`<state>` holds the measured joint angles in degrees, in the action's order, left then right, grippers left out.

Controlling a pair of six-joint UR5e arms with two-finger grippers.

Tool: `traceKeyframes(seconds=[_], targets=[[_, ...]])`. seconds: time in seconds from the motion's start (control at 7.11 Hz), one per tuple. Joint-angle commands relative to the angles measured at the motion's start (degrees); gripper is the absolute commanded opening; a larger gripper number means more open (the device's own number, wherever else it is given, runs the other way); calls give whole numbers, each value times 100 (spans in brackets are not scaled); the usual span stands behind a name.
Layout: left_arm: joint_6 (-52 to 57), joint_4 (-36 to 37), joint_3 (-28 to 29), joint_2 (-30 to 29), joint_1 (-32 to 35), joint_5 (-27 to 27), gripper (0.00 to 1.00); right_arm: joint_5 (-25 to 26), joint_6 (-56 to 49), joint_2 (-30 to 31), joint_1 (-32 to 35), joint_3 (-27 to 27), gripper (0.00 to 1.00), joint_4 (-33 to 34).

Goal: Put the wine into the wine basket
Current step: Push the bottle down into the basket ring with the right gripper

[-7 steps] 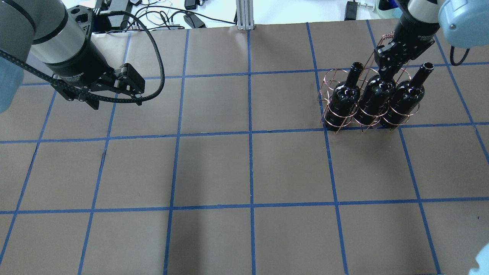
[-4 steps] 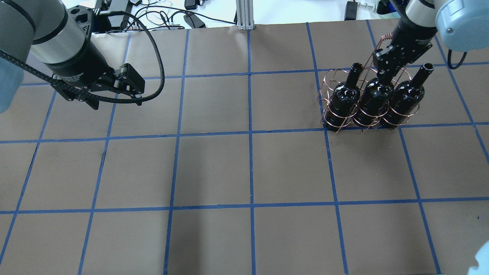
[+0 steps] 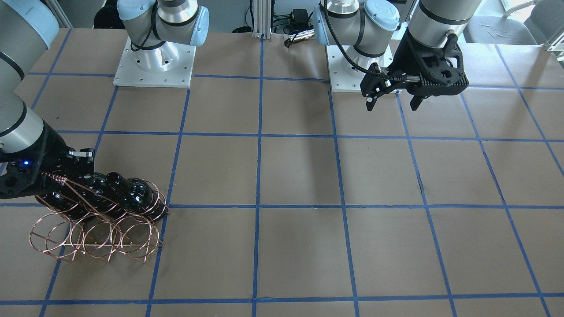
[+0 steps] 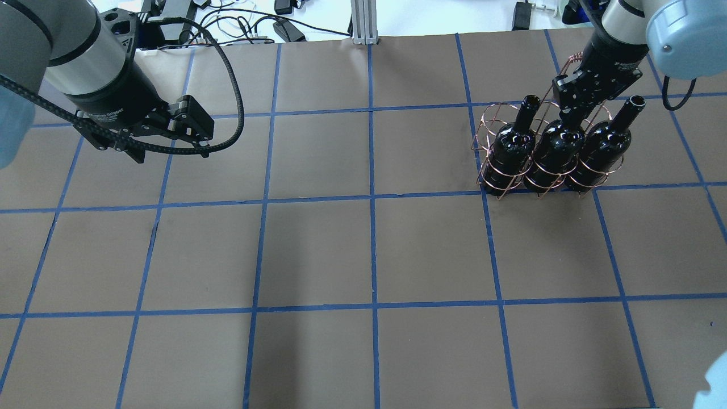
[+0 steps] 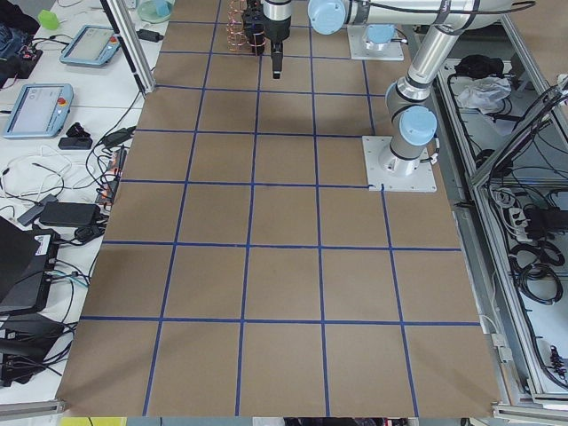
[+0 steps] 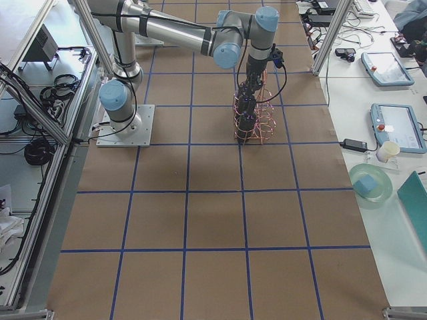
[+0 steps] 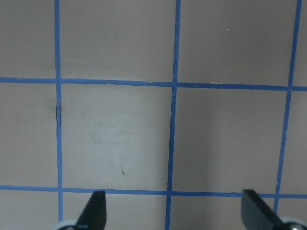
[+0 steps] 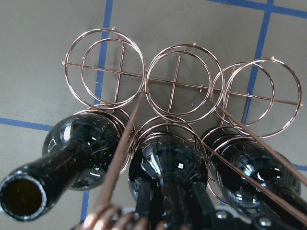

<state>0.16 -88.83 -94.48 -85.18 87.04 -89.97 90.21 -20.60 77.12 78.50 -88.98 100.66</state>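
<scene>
The right end effector [image 4: 571,113] is clamped on the neck of the wine [image 4: 555,149]. The bottle stands upright in the middle near ring of the wine basket [image 8: 178,82], at 2 o'clock on the table [image 4: 363,255] in the overhead view. One look-alike bottle [image 4: 509,146] sits at its 9 o'clock and a second look-alike bottle [image 4: 602,146] at 3 o'clock. The three rings at 12 o'clock are empty. The left end effector [image 7: 175,206] hovers at 10 o'clock, fingers apart, holding nothing. To finish cleanly, the wine should be fully down before release, followed by a straight lift clear of the sloping handle [image 8: 125,143]. The bottle's own shoulders hide its base, so seating cannot be confirmed. The wrist view crops the gripping fingers.
</scene>
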Motion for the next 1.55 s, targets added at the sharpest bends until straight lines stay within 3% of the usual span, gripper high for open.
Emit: traceKeyframes(seconds=[0.0,0.7,0.84,0.98,1.12,1.41], targets=[[2,-2,0,1,-3,-3,100,-12,354,-4,-2,-14,0,-3],[2,-2,0,1,-11,-3,100,-12,865,5,-11,-111,0,-29],[2,-2,0,-7,-11,-3,100,-3,865,5,-11,-111,5,-20],[2,-2,0,1,-11,-3,100,-12,909,5,-11,-111,48,-20],[2,-2,0,-7,-11,-3,100,14,987,31,-11,-102,99,-38],[2,-2,0,1,-11,-3,100,14,1137,240,-2,81,100,-169]])
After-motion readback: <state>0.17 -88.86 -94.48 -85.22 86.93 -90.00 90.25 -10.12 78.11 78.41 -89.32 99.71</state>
